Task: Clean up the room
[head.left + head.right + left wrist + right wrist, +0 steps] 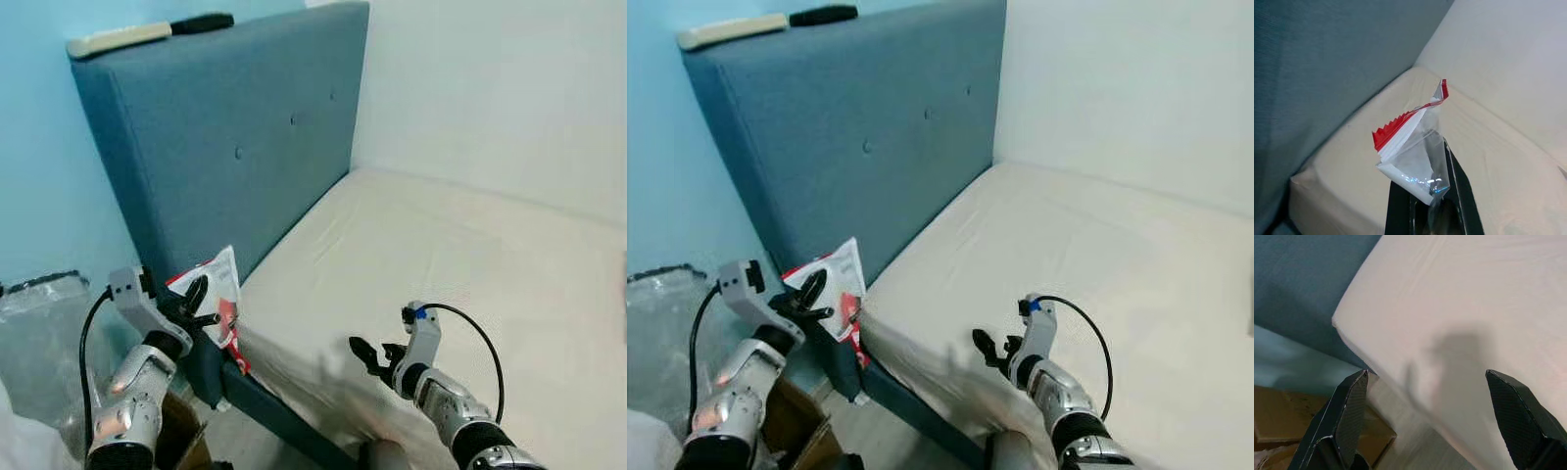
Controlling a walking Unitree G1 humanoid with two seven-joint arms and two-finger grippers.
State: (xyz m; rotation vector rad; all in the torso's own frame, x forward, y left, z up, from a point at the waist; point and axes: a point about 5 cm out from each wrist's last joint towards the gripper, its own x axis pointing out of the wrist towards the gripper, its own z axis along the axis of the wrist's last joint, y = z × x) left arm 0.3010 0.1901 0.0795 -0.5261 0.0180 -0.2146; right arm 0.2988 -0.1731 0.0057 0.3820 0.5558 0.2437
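Left wrist view gives us the clearest look at the wrapper: a crumpled clear plastic packet with white panels and a red, saw-toothed sealed edge, pinched between our left gripper's two black fingers and standing up above them. From the head we see that gripper raised beside the corner of the cream mattress, the packet in front of the blue headboard. A clear plastic bag sits below and outboard of it. Our right gripper hangs over the mattress edge, its fingers spread wide, holding nothing.
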